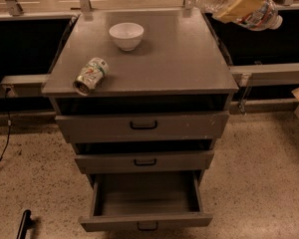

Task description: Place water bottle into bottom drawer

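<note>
The water bottle [260, 15], clear and ribbed with a red-green-white label and pale cap, lies tilted in the air at the top right, cap pointing right, beyond the cabinet's right back corner. My gripper [236, 6] comes in from the top edge and is shut on the bottle's middle with its yellowish fingers [239, 3]. The bottom drawer [145, 222] is pulled open at the foot of the cabinet, and its grey inside shows nothing in it. The gripper is high above and to the right of it.
A white bowl [126, 35] and a green-and-white drink can [91, 74] on its side sit on the cabinet top [179, 59]. The top drawer [143, 126] and middle drawer [145, 162] stand slightly ajar. Dark recesses flank the cabinet. A black cable lies on the floor at left.
</note>
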{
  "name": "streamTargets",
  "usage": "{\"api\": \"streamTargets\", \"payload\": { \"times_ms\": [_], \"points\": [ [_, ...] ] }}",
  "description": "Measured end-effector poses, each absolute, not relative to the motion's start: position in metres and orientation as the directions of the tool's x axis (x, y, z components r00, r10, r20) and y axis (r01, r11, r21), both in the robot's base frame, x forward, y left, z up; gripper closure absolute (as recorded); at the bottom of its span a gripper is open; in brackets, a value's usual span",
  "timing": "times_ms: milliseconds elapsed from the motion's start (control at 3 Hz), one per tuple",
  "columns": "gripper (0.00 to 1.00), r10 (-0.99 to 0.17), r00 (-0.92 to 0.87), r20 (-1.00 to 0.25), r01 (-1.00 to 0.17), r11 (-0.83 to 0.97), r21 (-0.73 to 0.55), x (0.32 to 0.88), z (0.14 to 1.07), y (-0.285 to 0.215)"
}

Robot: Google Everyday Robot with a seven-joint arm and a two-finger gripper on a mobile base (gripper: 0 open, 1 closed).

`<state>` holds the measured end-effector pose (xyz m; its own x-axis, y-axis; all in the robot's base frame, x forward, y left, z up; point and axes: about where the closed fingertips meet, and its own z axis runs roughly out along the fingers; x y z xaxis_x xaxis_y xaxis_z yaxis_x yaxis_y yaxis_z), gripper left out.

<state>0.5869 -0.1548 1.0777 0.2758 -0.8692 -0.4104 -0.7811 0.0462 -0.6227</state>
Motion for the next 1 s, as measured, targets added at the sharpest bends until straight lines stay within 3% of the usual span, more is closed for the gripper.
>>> {"api": "streamTargets", "payload": {
  "times_ms": [667,1000],
  "points": [
    [1.00,-0.835,0.264,-0.483,-0.864,0.017,-0.502,0.561,0.999,-0.122],
    [1.00,-0.842,0.304,-0.446,-0.867,-0.050,-0.496,0.552,0.962,-0.106]
  ]
}}
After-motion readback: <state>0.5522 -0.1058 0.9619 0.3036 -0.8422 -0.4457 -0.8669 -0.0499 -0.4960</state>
